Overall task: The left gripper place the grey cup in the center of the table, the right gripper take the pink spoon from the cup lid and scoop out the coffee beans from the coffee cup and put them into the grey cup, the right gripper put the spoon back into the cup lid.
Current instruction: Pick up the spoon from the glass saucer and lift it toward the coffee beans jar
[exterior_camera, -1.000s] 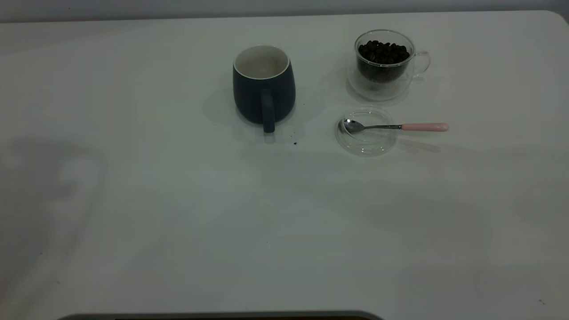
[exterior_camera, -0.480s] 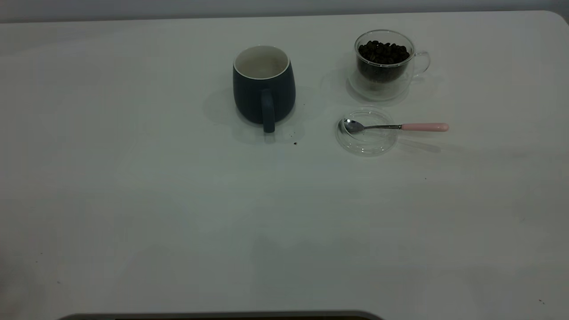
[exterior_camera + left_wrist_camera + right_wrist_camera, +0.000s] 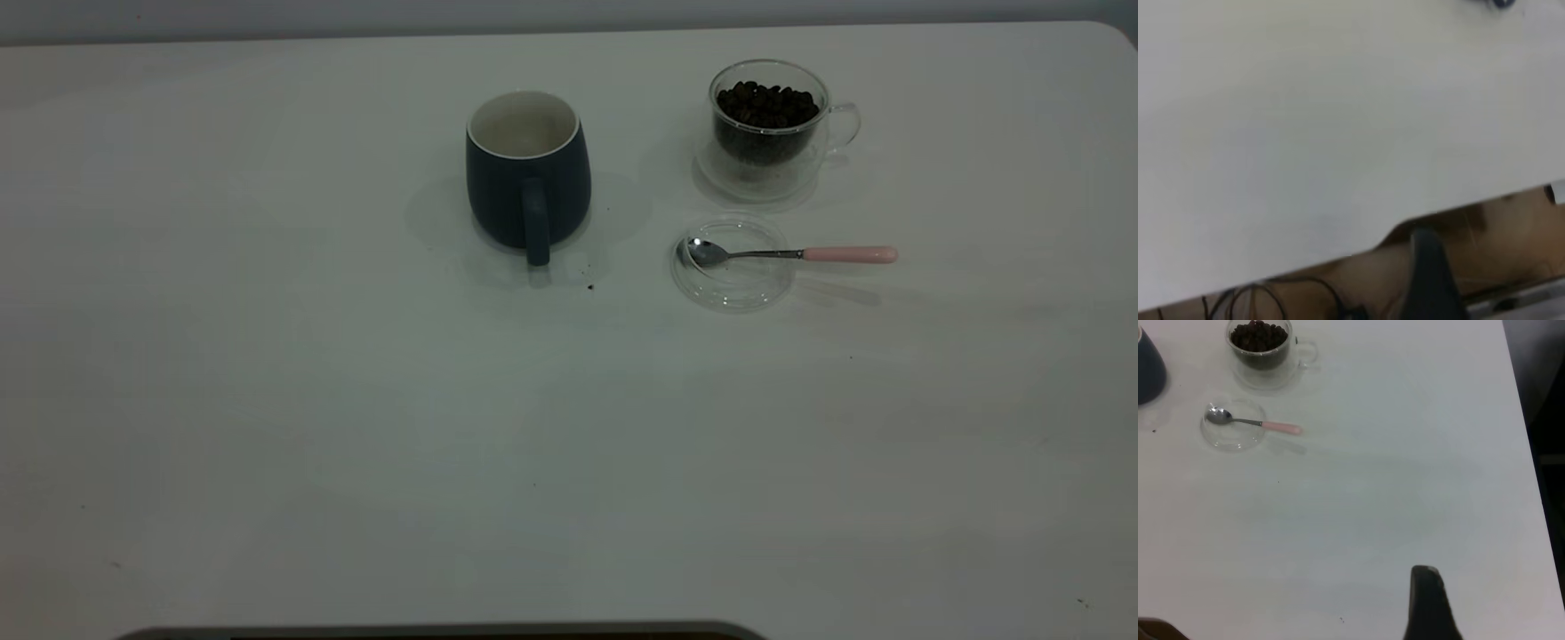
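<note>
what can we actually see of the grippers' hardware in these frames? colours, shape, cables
Little. Each wrist view shows one black, rounded-tip finger: the left gripper and the right gripper. Thin black cables loop beside the left one, off the table. No markings visible; the exterior view shows no arms.

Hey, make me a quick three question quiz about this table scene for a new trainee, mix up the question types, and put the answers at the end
1. True or false: the pink spoon lies with its bowl in the cup lid.
2. Which holds the coffee beans? A: the grey cup. B: the coffee cup.
3. Fill in: the grey cup's handle points toward the ____ edge of the table in the exterior view.

Key: 1 true; 2 B; 3 near.
</note>
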Motion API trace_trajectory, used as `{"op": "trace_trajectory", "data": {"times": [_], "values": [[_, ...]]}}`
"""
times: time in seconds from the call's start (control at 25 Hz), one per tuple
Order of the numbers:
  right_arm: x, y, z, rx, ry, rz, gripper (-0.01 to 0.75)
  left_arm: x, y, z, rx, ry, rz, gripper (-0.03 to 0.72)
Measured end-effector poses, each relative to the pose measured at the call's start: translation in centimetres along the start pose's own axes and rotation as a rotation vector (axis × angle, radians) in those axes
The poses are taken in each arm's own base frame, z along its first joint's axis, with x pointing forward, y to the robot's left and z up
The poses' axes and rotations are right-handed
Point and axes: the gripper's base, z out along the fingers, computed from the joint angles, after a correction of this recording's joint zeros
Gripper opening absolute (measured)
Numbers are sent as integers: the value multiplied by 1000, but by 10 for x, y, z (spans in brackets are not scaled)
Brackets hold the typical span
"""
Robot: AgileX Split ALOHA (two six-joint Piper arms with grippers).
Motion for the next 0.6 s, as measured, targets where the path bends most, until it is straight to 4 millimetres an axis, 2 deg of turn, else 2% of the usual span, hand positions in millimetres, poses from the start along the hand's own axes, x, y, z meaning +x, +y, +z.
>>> {"op": "trace_trajectory", "data": {"times": [0.16,0.36,0.6], "values": [[0,0,0,0,0,0,524,27,0,14,1,11,0,565],[0,0,0,0,0,0,524,48,0,25,1,0,1,565],[0,0,0,0,1,0,524,52,0,33,1,-6,17,565]]}}
